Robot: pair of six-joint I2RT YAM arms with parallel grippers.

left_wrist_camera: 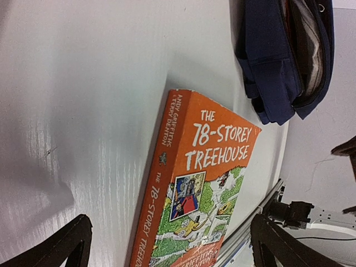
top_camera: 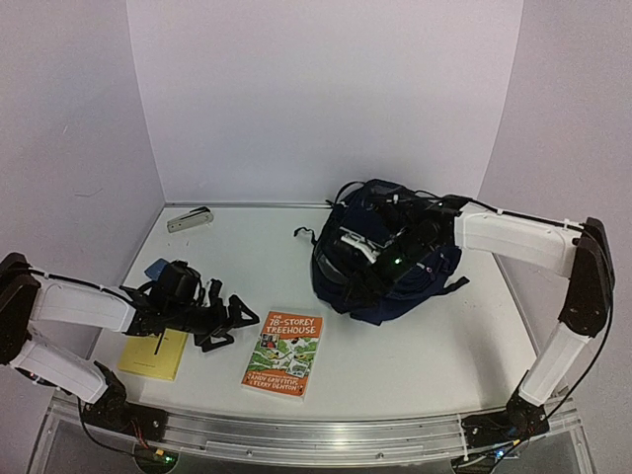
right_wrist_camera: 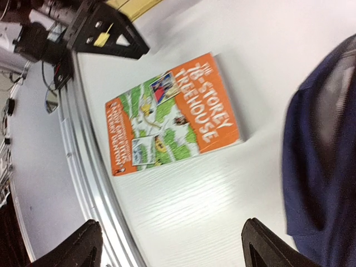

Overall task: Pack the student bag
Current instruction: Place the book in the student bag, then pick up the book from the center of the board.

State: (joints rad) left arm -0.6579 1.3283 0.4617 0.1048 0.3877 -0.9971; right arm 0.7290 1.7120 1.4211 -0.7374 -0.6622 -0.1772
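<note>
The student bag point(top_camera: 420, 281), a dark navy backpack, lies at the back right of the table with its top gaping open. My right gripper point(top_camera: 370, 259) hovers over the bag's near-left part. In the right wrist view its jaws point(right_wrist_camera: 172, 250) stand wide open with nothing between them, an orange book on the table below and the bag's navy fabric point(right_wrist_camera: 322, 161) at the right. My left gripper point(top_camera: 229, 326) is open and empty near the front left. It points at the orange book point(left_wrist_camera: 200, 183), "The 78-Storey Treehouse". The bag's edge point(left_wrist_camera: 278, 67) shows at the upper right of the left wrist view.
The book point(top_camera: 283, 353) lies flat between the arms near the front edge. A yellow notepad point(top_camera: 155, 354) lies under my left arm, with a small blue item point(top_camera: 158, 268) behind it. A grey stapler point(top_camera: 190, 219) sits at the back left. A metal rail point(top_camera: 296, 434) runs along the front.
</note>
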